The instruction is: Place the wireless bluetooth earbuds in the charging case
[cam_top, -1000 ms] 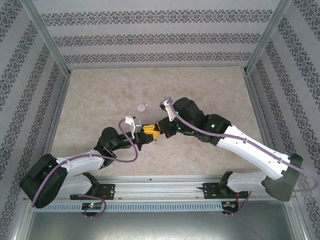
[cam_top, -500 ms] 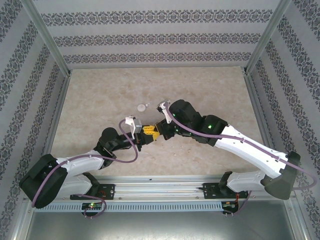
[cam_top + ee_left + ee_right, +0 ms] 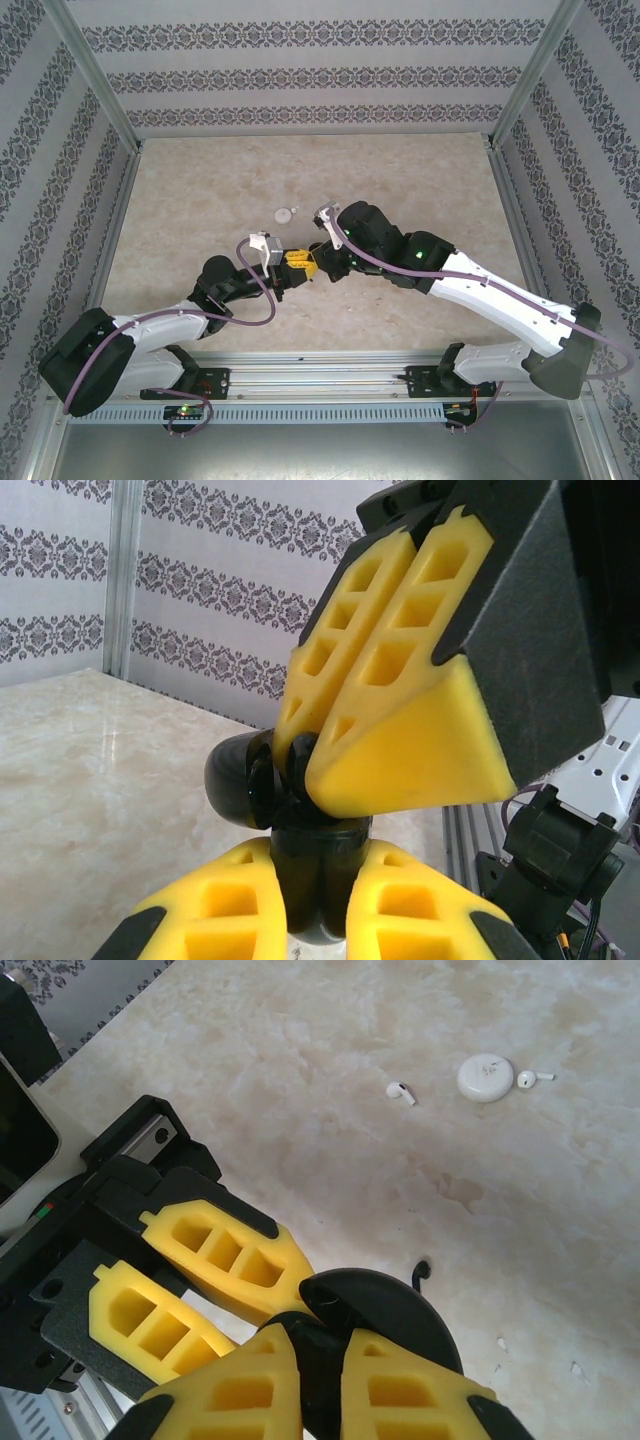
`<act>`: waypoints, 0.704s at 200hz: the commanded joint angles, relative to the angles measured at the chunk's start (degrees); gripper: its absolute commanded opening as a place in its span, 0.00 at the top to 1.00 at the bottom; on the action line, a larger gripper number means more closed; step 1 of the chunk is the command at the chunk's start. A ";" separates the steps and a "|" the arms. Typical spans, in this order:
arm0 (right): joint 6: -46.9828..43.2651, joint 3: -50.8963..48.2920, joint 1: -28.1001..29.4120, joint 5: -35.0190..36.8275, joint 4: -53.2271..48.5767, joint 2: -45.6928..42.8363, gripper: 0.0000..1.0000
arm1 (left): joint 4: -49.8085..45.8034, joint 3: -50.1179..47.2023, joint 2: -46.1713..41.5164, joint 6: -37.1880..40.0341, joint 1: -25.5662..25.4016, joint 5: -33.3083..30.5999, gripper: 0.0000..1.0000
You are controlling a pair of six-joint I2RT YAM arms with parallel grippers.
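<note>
Right wrist view: the black charging case [image 3: 390,1310] is being held by the left gripper alone, while the right gripper holds a black earbud at it, apparently for insertion; another black earbud [image 3: 422,1272] is being left nearby on the table [image 3: 300,1110].

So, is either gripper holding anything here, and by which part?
Both hold something: the left gripper is shut on the lower body of the black charging case, and the right gripper pinches a black earbud.

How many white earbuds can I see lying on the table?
2. One white earbud lies alone, apart from the white round case; the other lies close beside that case. More may be hidden.
</note>
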 commanded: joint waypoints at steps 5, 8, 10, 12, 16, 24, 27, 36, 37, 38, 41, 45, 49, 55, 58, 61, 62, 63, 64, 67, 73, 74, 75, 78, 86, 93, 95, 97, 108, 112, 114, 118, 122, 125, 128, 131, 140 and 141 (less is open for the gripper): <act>-0.93 -0.30 0.58 -2.06 -2.16 1.15 0.85 | 6.08 0.85 0.11 -0.84 -0.60 -0.09 1.00; -0.84 -0.22 0.58 -2.06 -2.13 1.20 0.84 | 6.11 0.92 0.12 -0.78 -0.60 -0.05 1.00; -0.82 -0.16 0.58 -2.06 -2.11 1.24 0.83 | 6.05 0.89 0.16 -0.76 -0.63 -0.08 1.00; -0.80 -0.13 0.58 -2.00 -2.11 1.28 0.83 | 6.04 0.93 0.17 -0.76 -0.61 -0.08 1.00; -0.80 -0.06 0.58 -1.85 -2.13 1.29 0.82 | 5.97 0.94 0.12 -0.77 -0.65 -0.15 1.00; -0.73 0.12 0.58 -1.51 -2.11 1.23 0.79 | 5.92 0.94 0.15 -0.82 -0.61 -0.09 1.00; -0.76 0.25 0.58 -1.39 -2.11 1.20 0.79 | 5.88 1.01 0.06 -0.72 -0.60 -0.09 1.00; -0.71 0.55 0.58 -0.95 -2.11 1.12 0.76 | 5.77 1.03 0.11 -0.84 -0.60 -0.09 1.00; -0.75 0.57 0.58 -0.89 -2.15 1.12 0.76 | 5.77 1.03 0.07 -0.80 -0.60 -0.04 1.00; -0.73 0.62 0.58 -0.82 -2.13 1.11 0.76 | 5.77 0.99 0.09 -0.78 -0.60 -0.11 1.00; -0.71 0.77 0.58 -0.69 -2.16 1.11 0.75 | 5.77 0.97 0.13 -0.78 -0.63 -0.13 1.00; -0.71 0.99 0.58 -0.51 -2.21 1.03 0.75 | 5.77 1.01 0.13 -0.77 -0.61 -0.09 1.00; -0.71 1.17 0.58 -0.31 -2.27 1.00 0.74 | 5.75 1.03 0.13 -0.80 -0.60 -0.13 1.00; -0.72 1.41 0.58 -0.06 -2.41 0.94 0.72 | 5.75 1.01 0.11 -0.82 -0.60 -0.17 1.00; -0.74 1.53 0.58 0.03 -2.50 0.87 0.71 | 5.77 1.03 0.07 -0.78 -0.60 -0.17 1.00; -0.71 1.69 0.58 0.16 -2.53 0.85 0.70 | 5.72 1.02 0.03 -0.84 -0.60 -0.15 1.00; -0.71 1.71 0.58 0.19 -2.54 0.81 0.69 | 5.75 0.98 0.03 -0.80 -0.60 -0.12 1.00; -0.71 1.71 0.58 0.25 -2.54 0.78 0.69 | 5.76 1.01 0.07 -0.78 -0.60 -0.10 1.00; -0.71 1.76 0.58 0.28 -2.55 0.77 0.69 | 5.76 0.98 0.05 -0.77 -0.60 -0.14 1.00; -0.71 1.87 0.56 0.35 -2.59 0.70 0.68 | 5.72 0.95 0.10 -0.81 -0.60 -0.17 1.00; -0.71 1.90 0.58 0.37 -2.55 0.54 0.66 | 5.64 0.95 0.06 -0.84 -0.60 -0.26 1.00; -0.71 1.90 0.58 0.34 -2.55 0.47 0.65 | 5.62 0.95 0.08 -0.84 -0.56 -0.26 1.00; -0.71 1.90 0.54 0.32 -2.55 0.44 0.65 | 5.60 0.90 0.05 -0.80 -0.58 -0.26 1.00; -0.84 1.94 0.58 0.35 -2.48 0.35 0.64 | 5.53 0.94 0.05 -0.76 -0.60 -0.34 1.00; -0.71 1.90 0.58 0.32 -2.31 0.04 0.62 | 5.29 0.88 0.12 -0.92 -0.60 -0.38 1.00; -0.65 1.90 0.56 0.26 -2.22 -0.20 0.59 | 5.24 0.94 0.11 -1.01 -0.60 -0.39 1.00; -0.59 1.90 0.53 0.30 -2.20 -0.33 0.59 | 5.11 0.94 0.11 -1.04 -0.60 -0.43 1.00; -0.55 1.90 0.57 0.24 -2.18 -0.41 0.58 | 5.08 0.94 0.11 -1.07 -0.60 -0.41 1.00; -0.27 1.90 0.58 0.14 -2.04 -0.87 0.55 | 5.07 0.81 0.06 -1.14 -0.60 -0.52 1.00; -0.19 1.98 0.58 0.06 -1.96 -1.03 0.55 | 5.06 0.77 0.01 -1.17 -0.60 -0.60 1.00; -0.12 1.98 0.58 0.05 -1.94 -1.07 0.55 | 5.06 0.70 0.02 -1.12 -0.65 -0.54 1.00; 0.03 2.06 0.58 0.01 -1.89 -1.23 0.54 | 5.07 0.68 0.02 -1.07 -0.61 -0.64 1.00; 0.16 2.20 0.58 -0.03 -1.93 -1.37 0.54 | 5.01 0.58 -0.09 -1.18 -0.60 -0.76 1.00; 0.23 2.29 0.58 -0.04 -1.93 -1.46 0.53 | 5.04 0.55 -0.14 -1.11 -0.60 -0.85 1.00; 0.34 2.38 0.58 -0.12 -1.93 -1.65 0.53 | 4.99 0.51 -0.23 -1.11 -0.60 -0.91 1.00; 0.47 2.50 0.58 -0.20 -1.93 -1.69 0.53 | 4.90 0.46 -0.24 -1.18 -0.60 -0.96 1.00; 0.79 2.90 0.58 -0.29 -2.02 -2.11 0.52 | 4.60 0.33 -0.46 -1.07 -0.60 -1.18 1.00; 0.83 2.97 0.58 -0.30 -2.02 -2.17 0.52 | 4.57 0.33 -0.48 -1.05 -0.60 -1.16 1.00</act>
